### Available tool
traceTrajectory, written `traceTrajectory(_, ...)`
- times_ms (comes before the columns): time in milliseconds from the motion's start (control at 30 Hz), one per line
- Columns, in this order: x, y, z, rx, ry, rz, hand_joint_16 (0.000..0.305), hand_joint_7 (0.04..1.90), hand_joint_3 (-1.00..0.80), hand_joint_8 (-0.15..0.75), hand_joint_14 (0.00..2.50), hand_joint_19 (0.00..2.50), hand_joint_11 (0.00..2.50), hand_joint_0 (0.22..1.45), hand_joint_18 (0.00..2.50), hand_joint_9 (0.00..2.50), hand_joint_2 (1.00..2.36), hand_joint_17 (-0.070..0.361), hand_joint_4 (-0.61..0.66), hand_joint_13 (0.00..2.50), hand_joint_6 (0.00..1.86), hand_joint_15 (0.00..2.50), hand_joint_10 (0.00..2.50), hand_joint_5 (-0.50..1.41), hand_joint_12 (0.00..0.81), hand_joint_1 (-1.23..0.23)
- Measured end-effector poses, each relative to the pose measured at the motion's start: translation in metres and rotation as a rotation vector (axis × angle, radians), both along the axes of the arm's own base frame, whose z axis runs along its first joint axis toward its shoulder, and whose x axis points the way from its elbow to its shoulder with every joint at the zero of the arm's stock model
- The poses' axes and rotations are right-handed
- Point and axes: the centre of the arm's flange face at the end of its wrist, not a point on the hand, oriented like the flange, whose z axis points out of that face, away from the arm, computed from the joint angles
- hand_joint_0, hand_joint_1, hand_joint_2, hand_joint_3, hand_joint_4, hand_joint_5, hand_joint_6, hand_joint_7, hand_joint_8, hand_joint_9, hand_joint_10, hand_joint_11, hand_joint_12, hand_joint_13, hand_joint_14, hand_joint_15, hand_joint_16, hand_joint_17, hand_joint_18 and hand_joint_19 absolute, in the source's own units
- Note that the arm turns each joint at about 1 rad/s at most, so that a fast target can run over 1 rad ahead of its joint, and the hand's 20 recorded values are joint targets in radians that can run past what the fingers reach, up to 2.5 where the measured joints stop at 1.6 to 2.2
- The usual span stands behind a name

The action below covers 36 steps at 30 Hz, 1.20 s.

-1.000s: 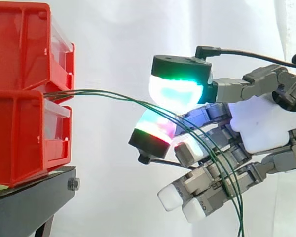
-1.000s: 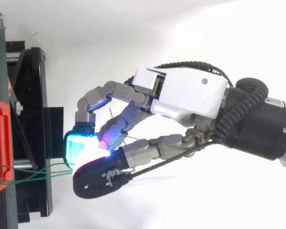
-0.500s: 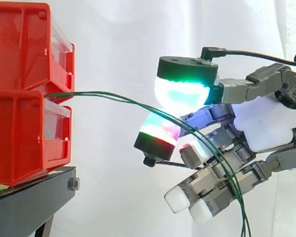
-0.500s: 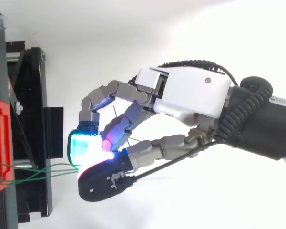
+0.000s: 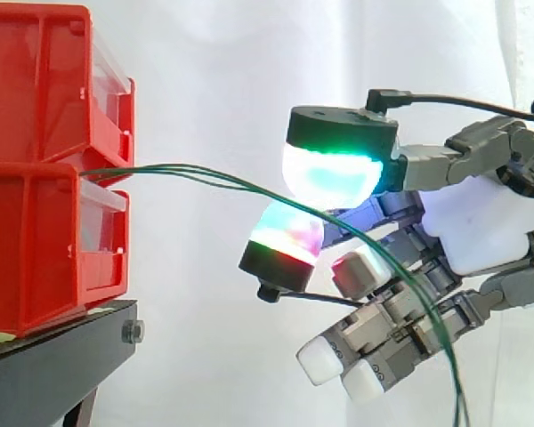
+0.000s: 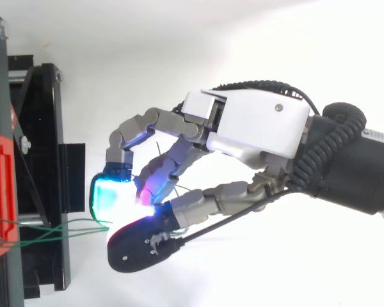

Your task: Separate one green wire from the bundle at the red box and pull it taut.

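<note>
White curtain behind; black stand carries stacked red bins. Robot hand curled, two glowing pads pinching green wires running from between bins, slack hanging past lower fingers

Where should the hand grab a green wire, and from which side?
On the free stretch of wire out from the red box, where the strands fan apart in open air. Come from the right, away from the box, one pad above and one below: the wire runs nearly level there, so the pads close across it. The hand seems to pinch it just so.
</note>
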Motion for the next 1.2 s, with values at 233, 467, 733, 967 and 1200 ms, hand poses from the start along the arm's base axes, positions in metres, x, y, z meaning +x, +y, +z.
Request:
traceTrajectory(233, -0.0003, -0.0001, -0.0009, 0.000, 0.002, 0.000, 0.053, 0.92, -0.50, 0.253, 0.02, 0.45, 1.02, 0.46, 0.66, 1.32, 1.00, 0.120, 0.11, 0.82, 0.90, 0.46, 0.02, -0.15, 0.363, -0.77)
traceTrajectory(467, -0.0004, -0.0001, -0.0017, -0.001, 0.004, 0.000, 0.049, 0.96, -0.50, 0.238, 0.02, 0.46, 1.04, 0.52, 0.63, 1.30, 1.00, 0.110, 0.10, 0.81, 0.89, 0.46, 0.02, -0.15, 0.345, -0.83)
traceTrajectory(733, -0.0006, -0.0001, -0.0025, -0.001, 0.004, 0.000, 0.045, 1.08, -0.44, 0.223, 0.02, 0.47, 0.99, 0.65, 0.61, 1.25, 1.00, 0.102, -0.01, 0.79, 0.91, 0.47, 0.02, -0.15, 0.327, -0.88)
traceTrajectory(967, -0.0008, 0.0005, -0.0029, -0.002, 0.005, 0.001, 0.045, 1.02, -0.45, 0.224, 0.02, 0.48, 0.99, 0.65, 0.61, 1.24, 1.00, 0.102, 0.01, 0.79, 0.92, 0.47, 0.02, -0.15, 0.327, -0.88)
traceTrajectory(1200, -0.0005, 0.0029, -0.0036, -0.003, 0.004, 0.003, 0.052, 0.98, -0.50, 0.256, 0.02, 0.47, 0.95, 0.48, 0.65, 1.28, 1.00, 0.117, 0.09, 0.81, 0.88, 0.46, 0.02, -0.13, 0.357, -0.63)
